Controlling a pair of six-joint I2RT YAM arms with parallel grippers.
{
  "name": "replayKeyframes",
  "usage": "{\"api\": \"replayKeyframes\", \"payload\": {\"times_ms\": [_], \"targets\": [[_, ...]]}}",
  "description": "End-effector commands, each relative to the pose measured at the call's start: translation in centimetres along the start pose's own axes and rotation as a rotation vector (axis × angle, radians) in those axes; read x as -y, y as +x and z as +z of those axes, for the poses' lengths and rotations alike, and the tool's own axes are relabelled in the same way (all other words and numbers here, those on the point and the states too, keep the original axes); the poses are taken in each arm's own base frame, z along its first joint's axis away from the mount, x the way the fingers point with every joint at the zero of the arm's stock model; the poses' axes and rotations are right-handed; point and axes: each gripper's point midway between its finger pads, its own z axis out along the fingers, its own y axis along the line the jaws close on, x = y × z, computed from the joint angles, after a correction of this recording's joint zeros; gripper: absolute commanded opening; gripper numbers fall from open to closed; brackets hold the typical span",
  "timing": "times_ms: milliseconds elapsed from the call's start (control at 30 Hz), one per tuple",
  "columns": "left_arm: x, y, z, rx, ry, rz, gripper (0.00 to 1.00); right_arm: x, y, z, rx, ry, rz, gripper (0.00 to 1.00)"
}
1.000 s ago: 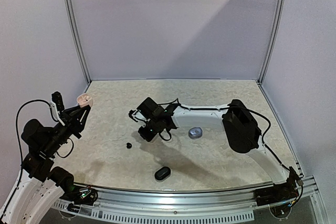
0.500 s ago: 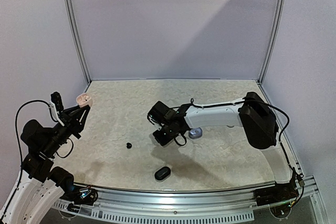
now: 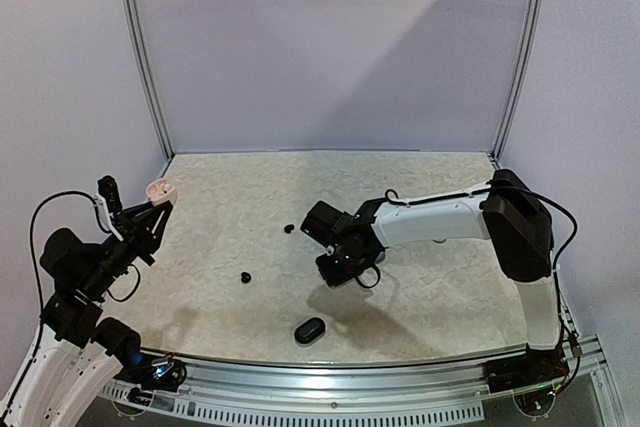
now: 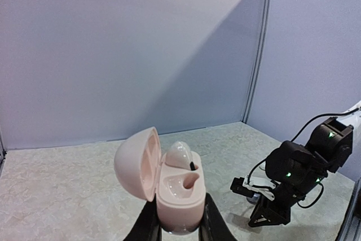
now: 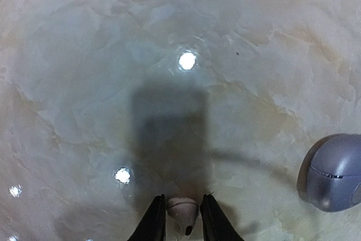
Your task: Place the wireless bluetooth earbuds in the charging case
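Earbud [image 5: 181, 209], pale, is loose between the right fingers [image 5: 153, 224]; the left fingers [image 4: 149, 227] clamp the open pink charging case [image 4: 179, 198].

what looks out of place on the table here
One black earbud lies loose on the table, a second black earbud farther back, both apart from the shut black case. The pink case in the left jaws has one slot empty.

One overhead view, two wrist close-ups
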Motion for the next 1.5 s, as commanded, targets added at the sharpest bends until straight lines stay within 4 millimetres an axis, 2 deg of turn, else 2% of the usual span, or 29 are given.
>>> {"api": "replayKeyframes", "payload": {"times_ms": [0, 200, 300, 533, 800, 967, 1133, 1467], "targets": [[-0.1, 0.3, 0.0, 0.001, -0.001, 0.008, 0.0, 0.2, 1.6, -0.6, -0.075, 0.005, 0.017, 0.28], [0.0, 0.3, -0.1, 0.002, 0.001, 0.009, 0.0, -0.2, 0.5, -1.4, -0.129, -0.015, -0.034, 0.41], [0.0, 0.2, -0.1, 0.003, 0.003, 0.012, 0.0, 0.0, -0.7, -2.3, -0.151, -0.031, -0.053, 0.47], [0.1, 0.1, -0.2, 0.007, 0.006, 0.013, 0.0, -0.1, -1.7, -3.4, -0.258, -0.068, -0.077, 0.52], [0.2, 0.2, -0.2, 0.006, 0.014, 0.01, 0.0, 0.7, -1.2, -1.0, -0.317, 0.008, -0.118, 0.47], [0.3, 0.1, -0.2, 0.009, 0.016, 0.011, 0.0, 0.0, -0.2, 0.6, -0.361, -0.022, -0.119, 0.47], [0.3, 0.1, -0.3, 0.01, 0.017, 0.011, 0.0, 0.2, 0.2, 1.1, -0.375, -0.011, -0.123, 0.43], [0.3, 0.1, -0.2, 0.011, 0.019, 0.009, 0.0, 0.0, 0.0, 1.1, -0.367, -0.022, -0.115, 0.24]]}}
